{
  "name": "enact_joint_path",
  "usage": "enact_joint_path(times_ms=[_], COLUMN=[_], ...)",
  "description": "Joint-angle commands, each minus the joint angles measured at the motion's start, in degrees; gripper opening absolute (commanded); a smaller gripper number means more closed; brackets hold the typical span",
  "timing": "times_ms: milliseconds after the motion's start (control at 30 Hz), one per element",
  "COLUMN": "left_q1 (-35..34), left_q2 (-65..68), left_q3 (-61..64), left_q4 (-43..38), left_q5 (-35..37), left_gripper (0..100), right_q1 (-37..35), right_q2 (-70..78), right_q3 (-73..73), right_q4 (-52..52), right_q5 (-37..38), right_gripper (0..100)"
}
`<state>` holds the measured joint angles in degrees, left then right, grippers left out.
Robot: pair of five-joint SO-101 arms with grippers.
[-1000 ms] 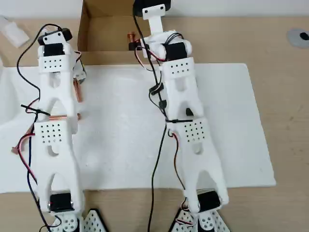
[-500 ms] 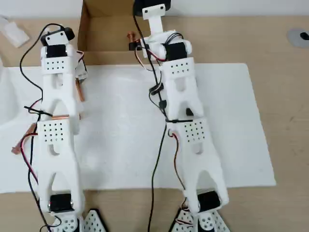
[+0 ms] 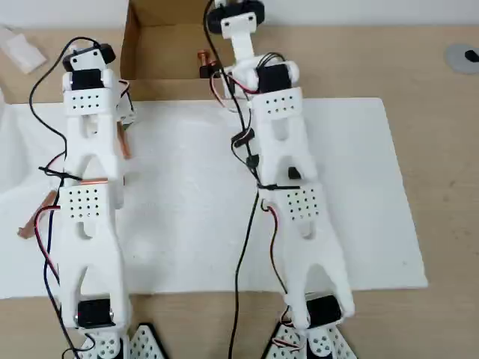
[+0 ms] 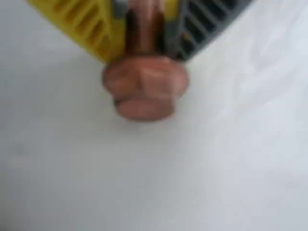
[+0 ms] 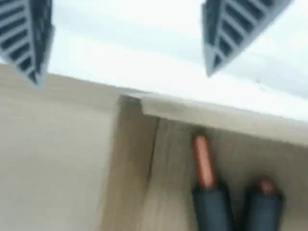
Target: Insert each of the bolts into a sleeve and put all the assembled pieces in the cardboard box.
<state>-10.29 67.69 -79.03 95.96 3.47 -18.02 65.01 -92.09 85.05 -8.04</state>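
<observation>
My left gripper [image 4: 144, 45] is shut on a copper bolt [image 4: 144, 89], whose hex head pokes out past the yellow and grey fingers just above the white foam mat [image 4: 231, 168]. From above, that bolt [image 3: 123, 140] shows beside the left arm. Another copper bolt [image 3: 93, 181] lies on the mat under this arm. My right gripper [image 5: 122, 74] hangs open over the mat's edge beside the cardboard box [image 5: 130, 159], its fingers [image 5: 231, 33] wide apart. Two assembled pieces [image 5: 207, 187], copper bolts in dark sleeves, lie side by side in the box [image 3: 132, 52].
The white foam mat [image 3: 187, 202] covers most of the wooden table. A white plastic piece [image 3: 22, 48] lies at the far left and a grey disc [image 3: 462, 56] at the far right. Cables trail along both arms.
The left arm's wrist has shifted slightly right, bolt still held. The right arm has edged a little back toward its base.
</observation>
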Motion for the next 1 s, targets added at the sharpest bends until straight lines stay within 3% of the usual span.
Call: enact_joint_path(times_ms=[0, 167, 333, 467, 633, 800, 967], left_q1=[-1.05, -1.23, -0.88, -1.58, 0.0, 0.88, 0.44], left_q2=[-0.66, -8.57, -25.54, -42.42, -61.85, -76.18, -88.48], left_q3=[-14.77, -12.48, 8.7, 23.3, 38.07, 54.51, 70.24], left_q4=[4.92, 5.01, 4.92, 4.75, 4.66, 2.46, -2.64], left_q5=[-1.85, -4.04, -4.31, -0.53, -3.25, -8.44, -10.02], left_gripper=[1, 1, 1, 1, 1, 1, 1], right_q1=[-0.84, -0.4, 0.4, 4.09, 4.79, 4.53, 4.62], right_q2=[-9.63, -14.9, -19.56, -20.35, -21.14, -28.26, -39.52], right_q3=[-3.3, -3.3, -3.12, -2.95, 1.98, 12.26, 34.86], right_q4=[1.23, 7.56, 17.58, 17.49, 17.58, 17.58, 17.58], right_q5=[-5.89, -10.73, -10.9, -10.9, -10.99, -15.74, -16.62], right_gripper=[25.4, 25.4, 25.4, 25.4, 25.4, 25.3, 25.3])
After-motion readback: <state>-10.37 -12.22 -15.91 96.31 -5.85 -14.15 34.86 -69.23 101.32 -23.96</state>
